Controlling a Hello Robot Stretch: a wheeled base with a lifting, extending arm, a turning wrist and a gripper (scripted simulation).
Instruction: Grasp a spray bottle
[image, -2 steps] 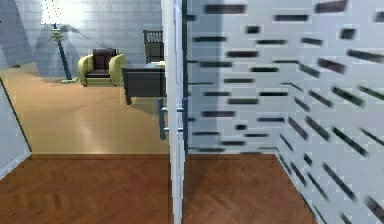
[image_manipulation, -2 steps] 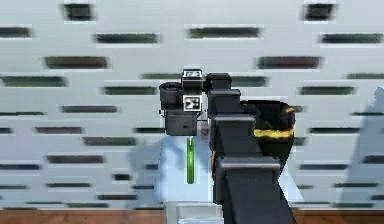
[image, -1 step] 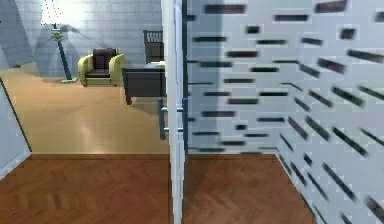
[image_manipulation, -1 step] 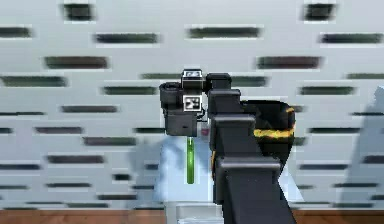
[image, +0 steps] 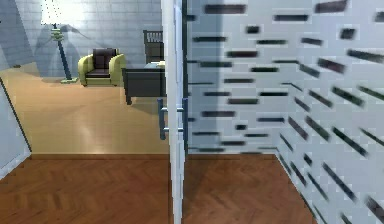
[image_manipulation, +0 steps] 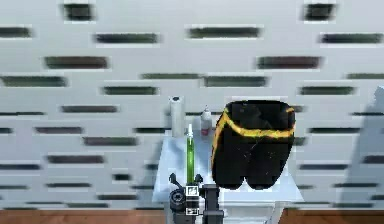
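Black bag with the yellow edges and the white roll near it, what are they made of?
The black bag looks like soft matte cloth: it bulges and has yellow piping. The white roll looks like paper, plain and dull, though it could be plastic.

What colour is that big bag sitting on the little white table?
The bag is black with yellow edging, best seen in the arm side view.

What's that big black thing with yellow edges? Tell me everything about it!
It looks like a black bag of soft cloth, with yellow trim around its top and down its sides. Its lower part bulges into two rounded halves. It stands upright on the white table, toward the arm side view's right. A small bottle stands left of it; whether they touch cannot be told.
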